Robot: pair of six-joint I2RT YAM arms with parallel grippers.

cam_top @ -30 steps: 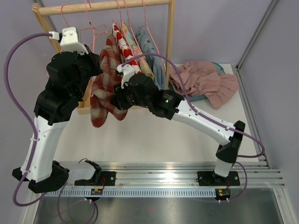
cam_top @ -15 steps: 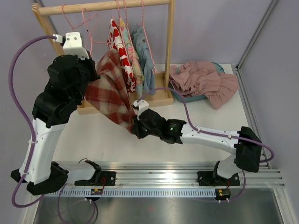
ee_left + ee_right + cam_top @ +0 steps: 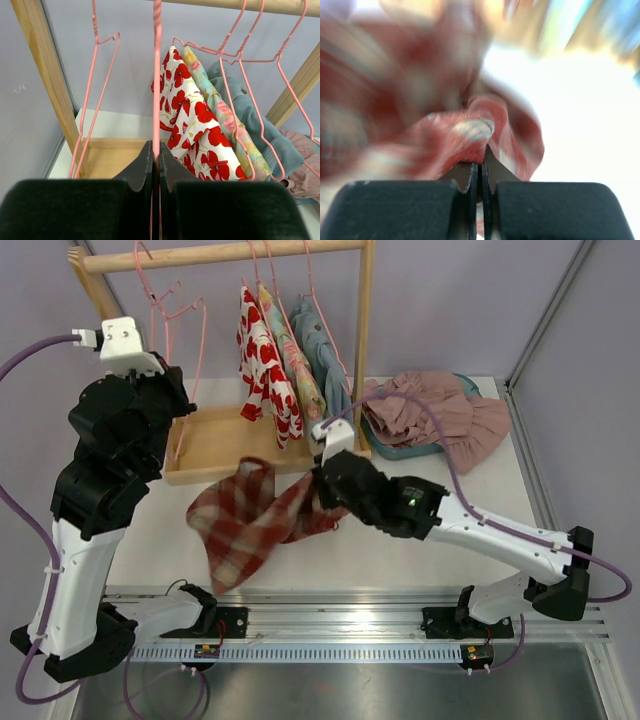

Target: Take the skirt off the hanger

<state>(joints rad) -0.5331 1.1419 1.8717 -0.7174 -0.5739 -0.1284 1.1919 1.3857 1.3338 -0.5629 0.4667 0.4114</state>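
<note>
Now the skirt (image 3: 250,520) is trailing clear of the hanger (image 3: 157,75), apparently fully off; right end effector (image 3: 480,167) is clamping it, left end effector (image 3: 156,152) is pinching the hanger

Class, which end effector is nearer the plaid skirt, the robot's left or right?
Right. The right end effector grips the skirt's edge; the left end effector is apart, up by the rack, shut on a bare pink hanger.

White table (image 3: 520,480) carries a wooden rack base (image 3: 215,440) and, far right, a pink cloth heap (image 3: 440,410)
</note>
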